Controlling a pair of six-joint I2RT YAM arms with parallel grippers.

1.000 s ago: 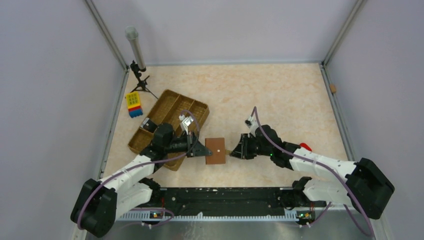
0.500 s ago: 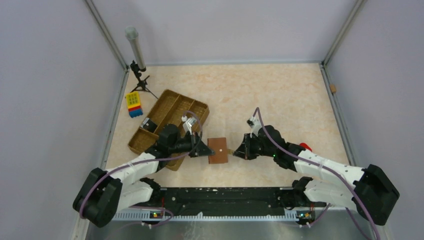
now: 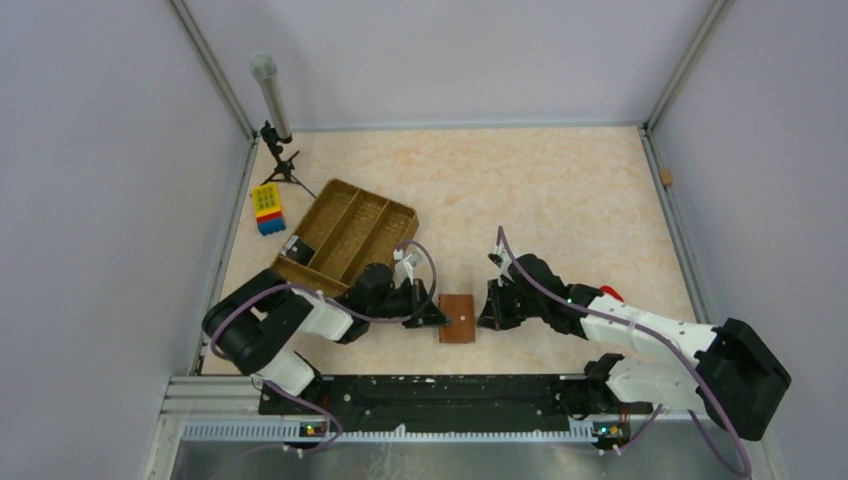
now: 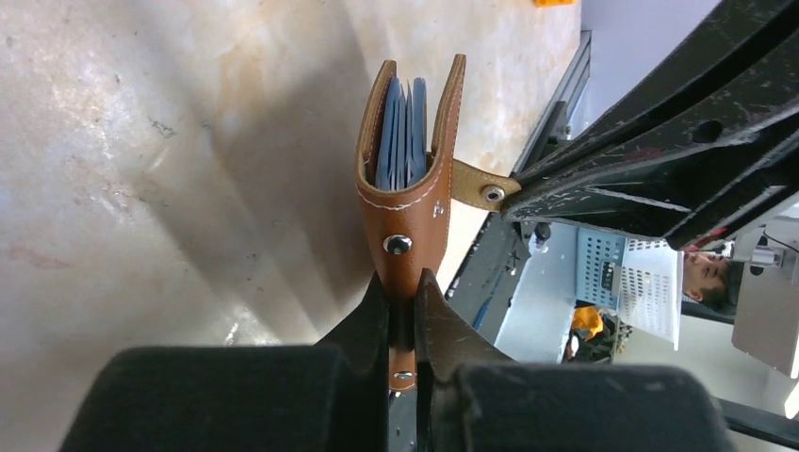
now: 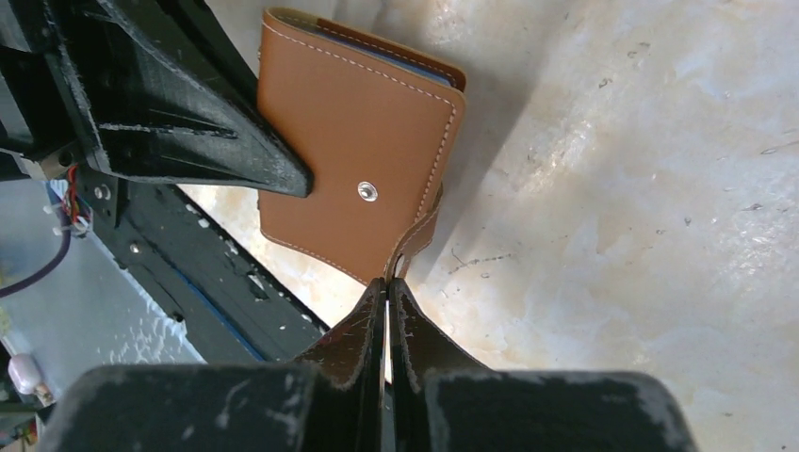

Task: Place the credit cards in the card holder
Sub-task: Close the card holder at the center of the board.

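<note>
The brown card holder (image 3: 458,320) is held between both grippers near the table's front edge. In the left wrist view the card holder (image 4: 405,202) shows edge-on, with bluish credit cards (image 4: 399,132) standing inside its open pocket. My left gripper (image 4: 403,292) is shut on the holder's spine end; it also shows in the top view (image 3: 436,318). My right gripper (image 5: 387,287) is shut on the holder's snap strap (image 5: 421,231), to the right of the holder in the top view (image 3: 487,311). The holder's flat face (image 5: 349,141) has a metal snap.
A large brown compartmented tray (image 3: 345,235) lies behind the left arm. A yellow-and-blue block (image 3: 267,208) and a small tripod with a tube (image 3: 272,100) stand at the back left. The black base rail (image 3: 430,390) runs just in front of the holder.
Both grippers have carried the holder to the right and nearer the front edge. The left arm has folded low over the tray's front corner.
</note>
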